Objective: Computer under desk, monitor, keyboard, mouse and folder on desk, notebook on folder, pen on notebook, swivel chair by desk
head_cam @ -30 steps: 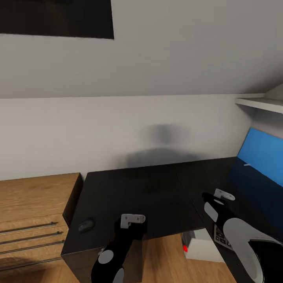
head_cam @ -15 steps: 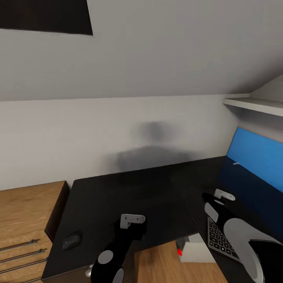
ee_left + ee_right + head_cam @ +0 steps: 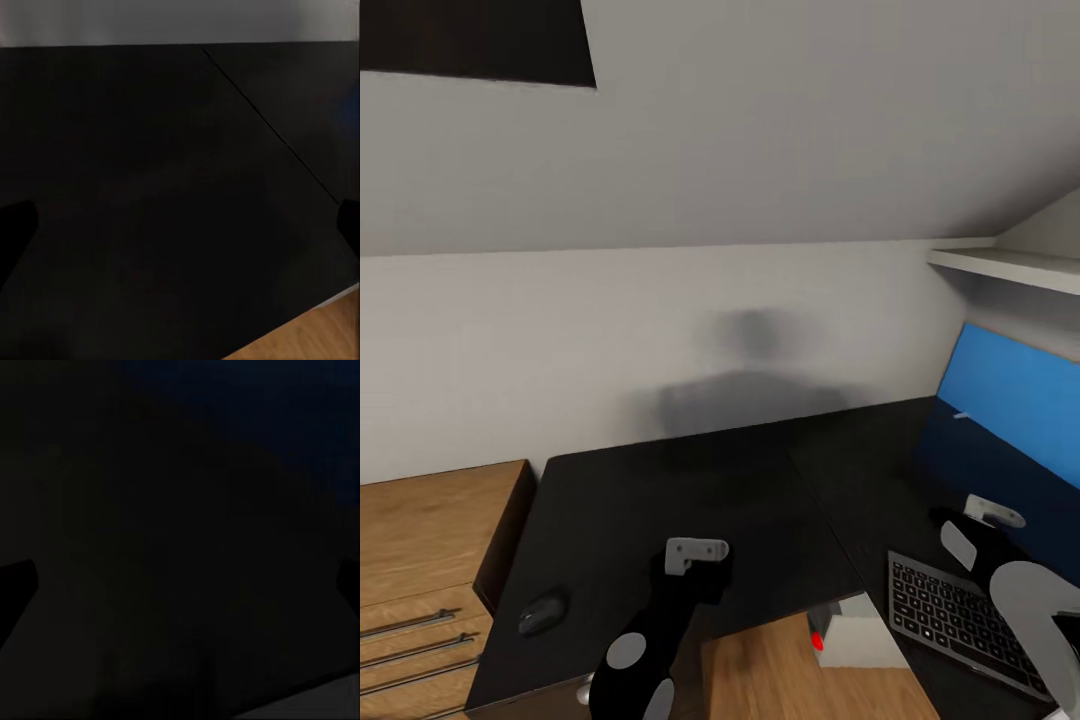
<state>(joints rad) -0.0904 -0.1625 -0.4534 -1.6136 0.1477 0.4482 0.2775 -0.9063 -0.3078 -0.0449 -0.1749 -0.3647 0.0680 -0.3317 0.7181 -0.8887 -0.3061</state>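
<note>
Grey keyboard (image 3: pixel 964 622) on black desk (image 3: pixel 690 500)

No readable text, keyboard (image 3: pixel 960 620) legends too small

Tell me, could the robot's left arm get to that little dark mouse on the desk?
Probably yes: the mouse lies in the open on the desk, with nothing between it and the left gripper, whose fingers stand apart and empty.

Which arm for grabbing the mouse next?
Left, probably. The mouse lies near the desk's left front edge, on the left arm's side; its gripper hangs open over bare desk. The right arm is across, by the keyboard.
</note>
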